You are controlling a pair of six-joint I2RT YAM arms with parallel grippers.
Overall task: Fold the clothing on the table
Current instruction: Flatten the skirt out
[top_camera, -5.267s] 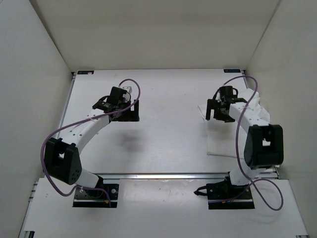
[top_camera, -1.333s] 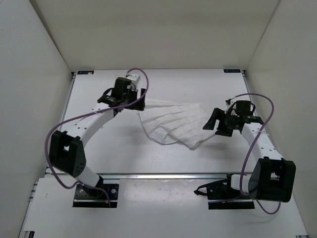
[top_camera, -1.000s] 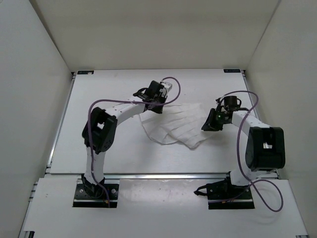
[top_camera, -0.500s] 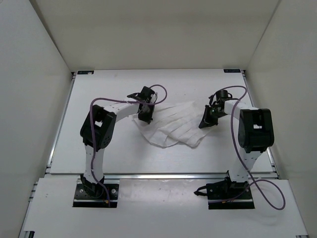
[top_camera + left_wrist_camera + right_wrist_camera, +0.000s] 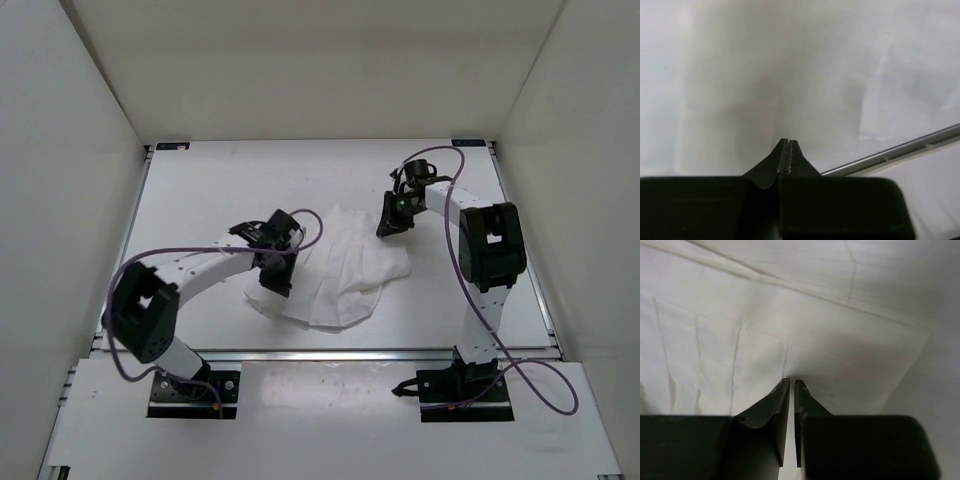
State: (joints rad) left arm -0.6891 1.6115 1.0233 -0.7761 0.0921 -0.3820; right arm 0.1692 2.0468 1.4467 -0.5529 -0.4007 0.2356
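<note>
- Lying rumpled near the middle of the bench (image 5: 200, 200), the clothing (image 5: 340, 275) sits between the two arms, nearer the front rail (image 5: 330, 352) than the far edge
- Its layers overlap; the near edge curves round, and a squared corner points right, toward the right arm (image 5: 485, 245)
- The left fingers (image 5: 272, 284) are at the garment's left edge, pointing toward the near side, with the left arm (image 5: 200, 268) bowed across the bench behind them
- In the left wrist view those fingers are pressed tight together, tip against tip, clamped on the clothing; a soft shadowed ridge of white cloth rises from the tips, and the rail runs across the lower right
- The right fingers (image 5: 384, 228) are at the garment's far right part, the arm reaching well out from its base and bending back toward the middle
- In the right wrist view they stand almost together, only a thin slit between them, nipping the clothing just below a hem line; faint parallel creases run down the cloth to the left of the tips
- A purple cable (image 5: 130, 270) loops along each arm
- The garment is bunched, not flat, and no neat fold shows
</note>
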